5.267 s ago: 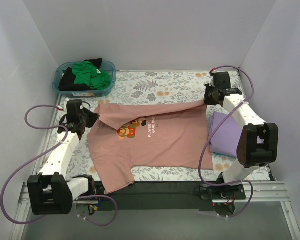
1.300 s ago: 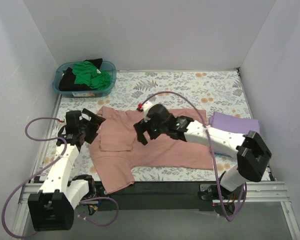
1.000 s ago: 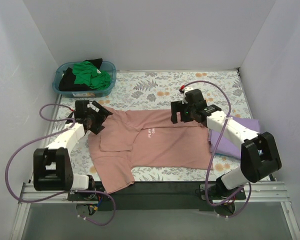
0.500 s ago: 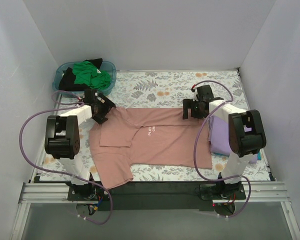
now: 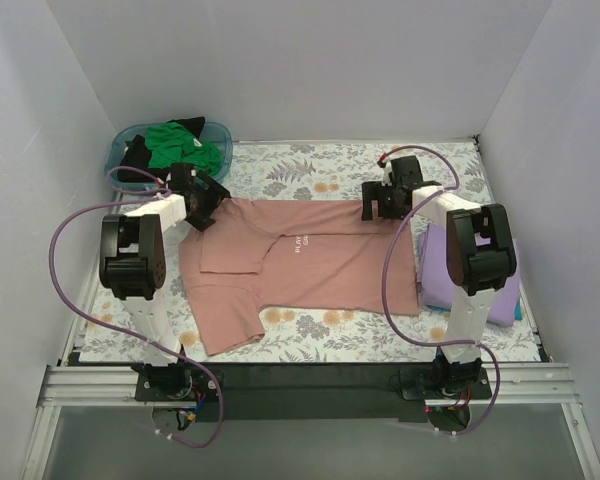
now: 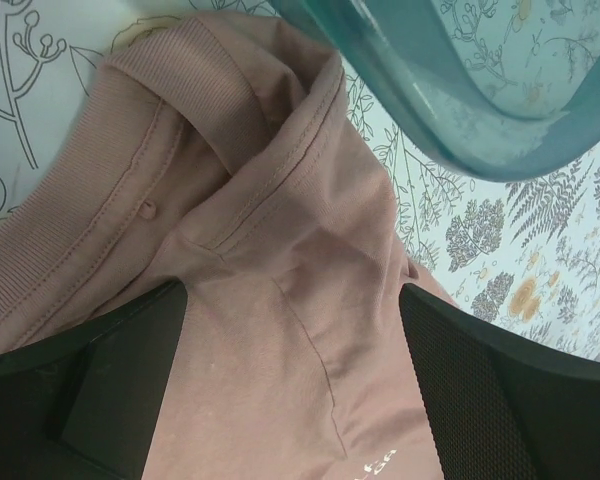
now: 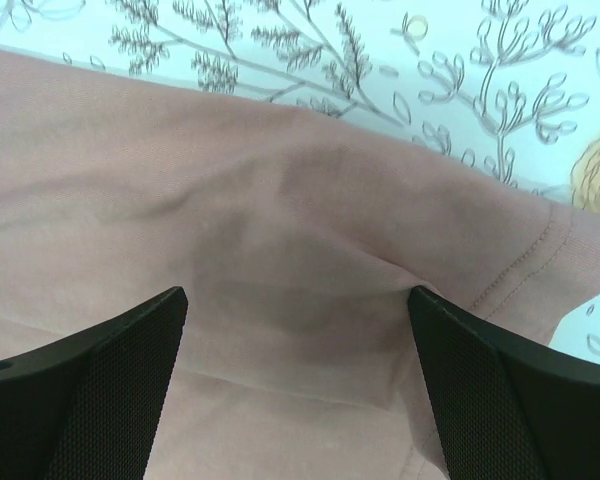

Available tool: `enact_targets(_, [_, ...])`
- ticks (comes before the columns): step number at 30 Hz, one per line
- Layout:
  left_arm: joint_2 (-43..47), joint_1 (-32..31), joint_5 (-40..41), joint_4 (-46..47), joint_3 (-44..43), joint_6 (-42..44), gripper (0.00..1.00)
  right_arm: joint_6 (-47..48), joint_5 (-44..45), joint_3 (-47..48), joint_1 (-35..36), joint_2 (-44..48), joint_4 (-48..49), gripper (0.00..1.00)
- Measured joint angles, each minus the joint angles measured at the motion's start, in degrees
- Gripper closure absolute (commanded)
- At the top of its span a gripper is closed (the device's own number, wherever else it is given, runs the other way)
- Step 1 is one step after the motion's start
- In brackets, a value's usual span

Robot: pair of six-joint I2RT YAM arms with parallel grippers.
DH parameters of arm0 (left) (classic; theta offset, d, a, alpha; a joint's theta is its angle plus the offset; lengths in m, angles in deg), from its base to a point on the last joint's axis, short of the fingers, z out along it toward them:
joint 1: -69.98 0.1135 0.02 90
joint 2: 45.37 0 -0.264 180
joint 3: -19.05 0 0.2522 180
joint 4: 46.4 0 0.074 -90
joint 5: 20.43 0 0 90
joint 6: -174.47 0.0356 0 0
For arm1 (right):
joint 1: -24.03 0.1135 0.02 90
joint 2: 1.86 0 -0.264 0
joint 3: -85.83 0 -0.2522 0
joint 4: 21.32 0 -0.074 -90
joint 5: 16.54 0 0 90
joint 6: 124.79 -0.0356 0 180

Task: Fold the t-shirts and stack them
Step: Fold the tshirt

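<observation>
Both hands are down on the far edge of the pink tee [image 5: 310,265], jaws apart, nothing pinched yet. Left hand [image 6: 290,295] straddles the shoulder seam [image 6: 280,190] beside the collar [image 6: 90,190]; right hand [image 7: 298,298] straddles the hem corner [image 7: 540,260]. Tee lies flat on the desk [image 5: 310,170], under and on the near side of both hands. Basket [image 6: 450,110] rim sits just beyond the left hand, and the folded lavender tee [image 5: 445,265] is on the near side and outboard of the right. Looks like a push to slide the tee away from me. I'd press the jaws to the desk so they take every layer, clamp together, lift low, keep the edge taut, pull straight back. Left: avoid the collar rib and basket. Right: bite inside the hem stitching or it slips.
</observation>
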Motion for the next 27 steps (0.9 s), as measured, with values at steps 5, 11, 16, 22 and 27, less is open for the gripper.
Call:
enact_targets(5, [-0.7,0.1,0.1,-1.5,-1.6,0.0,0.12,1.1,-1.5,2.3,-0.7,-2.1,2.2,0.02])
enact_targets(11, [-0.3,0.2,0.3,-3.5,-2.2,0.1,0.12,1.5,-4.0,1.9,-1.0,-0.6,2.8,0.02])
enact_targets(16, [7.1,0.5,0.5,-7.3,3.1,0.4,0.11,-0.2,-5.8,-6.1,-1.0,13.3,4.2,0.01])
enact_targets(22, [28.7,0.0,1.2,-10.7,17.0,-1.6,0.11,-6.6,-8.9,-25.1,-0.5,36.1,9.0,0.02])
enact_targets(27, [44.8,-2.2,0.8,-14.7,31.1,-3.9,0.11,-11.4,-10.4,-39.6,0.3,46.3,9.0,0.02])
